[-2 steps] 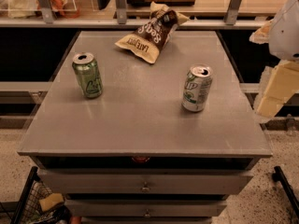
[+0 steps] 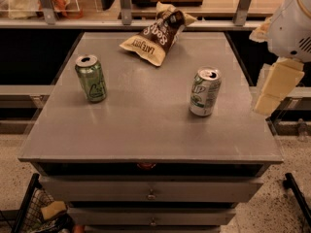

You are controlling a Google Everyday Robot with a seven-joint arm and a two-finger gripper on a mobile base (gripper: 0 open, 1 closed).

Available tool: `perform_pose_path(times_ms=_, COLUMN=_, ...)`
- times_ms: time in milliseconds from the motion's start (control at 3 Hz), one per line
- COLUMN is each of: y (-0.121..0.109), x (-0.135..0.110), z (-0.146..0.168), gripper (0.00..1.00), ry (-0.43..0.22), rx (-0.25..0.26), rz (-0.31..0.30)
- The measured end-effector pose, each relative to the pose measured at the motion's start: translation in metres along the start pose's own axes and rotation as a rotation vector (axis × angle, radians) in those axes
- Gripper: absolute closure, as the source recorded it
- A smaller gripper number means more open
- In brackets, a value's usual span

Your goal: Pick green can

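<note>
- Gripper (image 2: 272, 92) hangs at the frame's right edge, off the table (image 2: 146, 135); whether it is open or closed cannot be told.
- Green can (image 2: 91, 78) stands upright, left of centre, well apart from the gripper.

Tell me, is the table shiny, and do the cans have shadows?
Camera view: dim, warm light; the grey table shows a soft pale sheen near its middle; the green can and the silver-white can cast only faint shadows at their bases; the gripper, at the right edge beside the table, looks brightest.
</note>
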State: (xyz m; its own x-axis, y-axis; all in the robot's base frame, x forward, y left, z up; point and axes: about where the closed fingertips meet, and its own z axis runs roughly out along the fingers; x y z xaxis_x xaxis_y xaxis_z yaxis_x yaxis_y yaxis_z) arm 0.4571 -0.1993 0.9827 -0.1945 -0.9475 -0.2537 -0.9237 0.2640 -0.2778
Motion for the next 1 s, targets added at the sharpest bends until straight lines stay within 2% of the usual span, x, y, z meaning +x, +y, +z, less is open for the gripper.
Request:
perform_pose_path(times_ms=667, y=-0.022, x=-0.062, z=0.034, gripper=0.0, ry=-0.108, rx=-0.06, rz=-0.075)
perform_pose_path(times_ms=1000, y=-0.025, x=-0.089, z=0.056, gripper=0.0, ry=-0.15, rx=-0.137, rz=-0.12)
